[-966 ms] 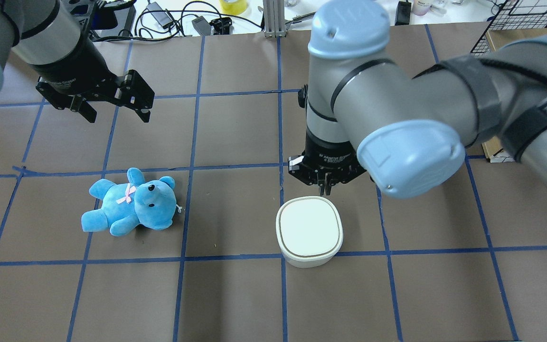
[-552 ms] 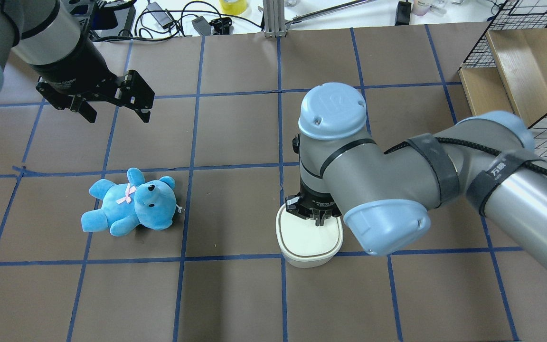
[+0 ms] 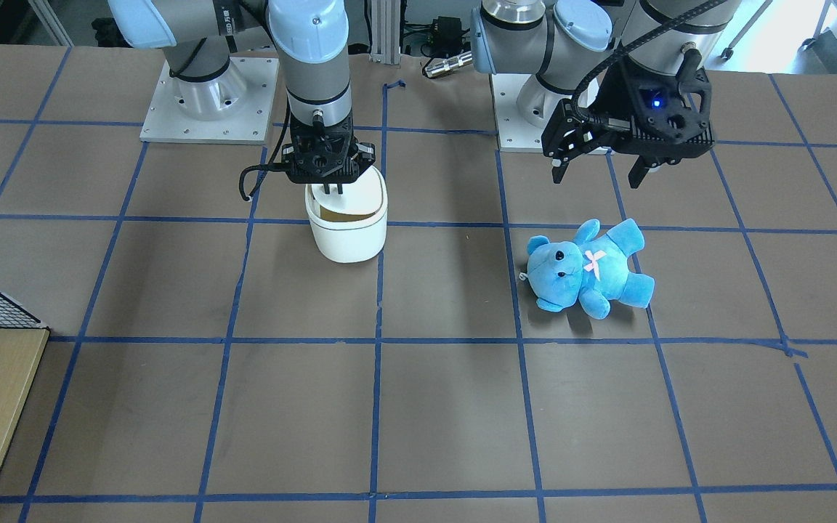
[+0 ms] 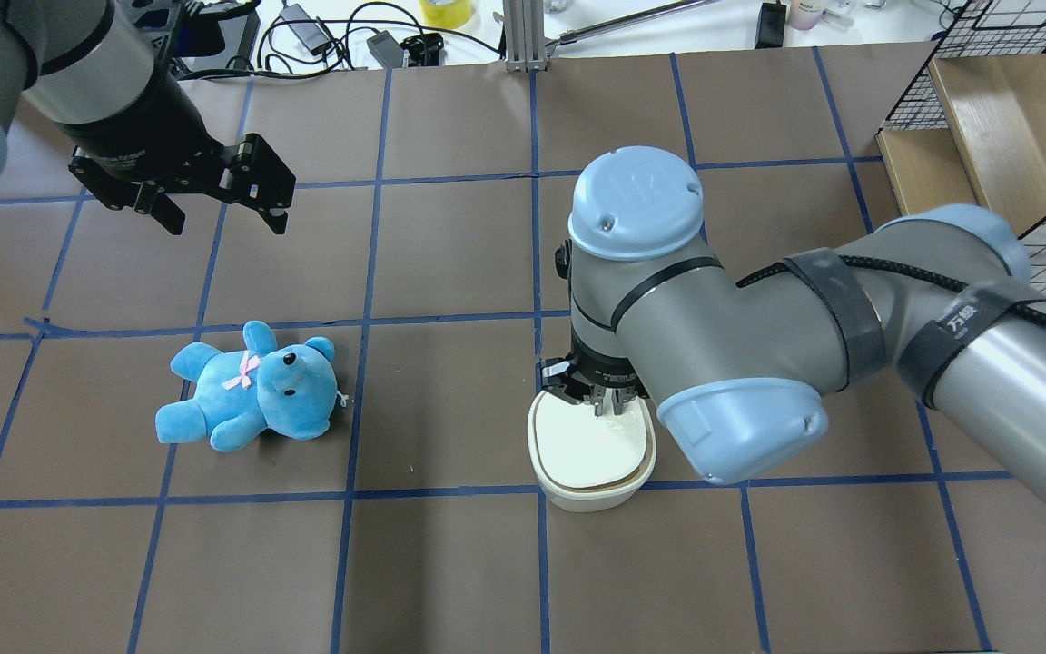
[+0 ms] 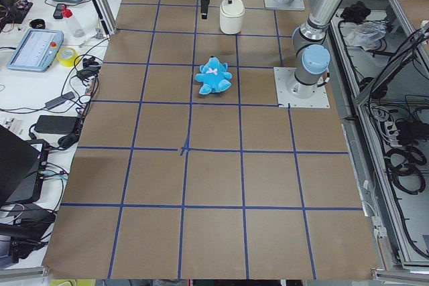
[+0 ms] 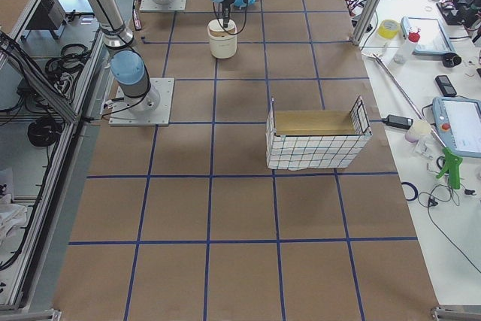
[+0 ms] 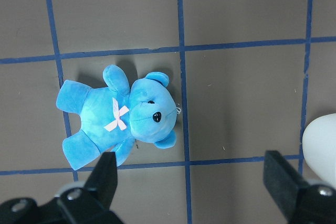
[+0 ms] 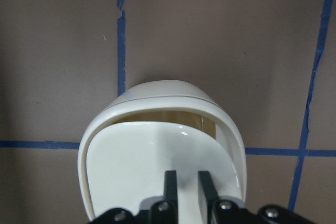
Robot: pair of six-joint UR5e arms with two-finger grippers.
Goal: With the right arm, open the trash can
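Note:
The white trash can [image 4: 591, 459] stands on the brown table, right of centre. My right gripper [image 4: 607, 407] points straight down with its fingers together and presses on the far part of the lid. The lid is tilted, and a gap at the far side shows the tan inside [image 3: 331, 211]. In the right wrist view the two fingertips [image 8: 170, 179] rest on the white lid, with the can's rim [image 8: 163, 90] beyond. My left gripper [image 4: 225, 222] hangs open and empty above the table, up and left of the can.
A blue plush bear [image 4: 251, 386] lies on its back left of the can, below the left gripper; it also shows in the left wrist view [image 7: 121, 116]. A wire basket with a wooden floor [image 4: 986, 118] stands at the far right. Cables and tools lie past the table's far edge.
My right arm has come down and moved nearer; its gripper went from just beyond the can onto the lid. The lid, flat before, is now tilted. The left arm and bear have not moved.

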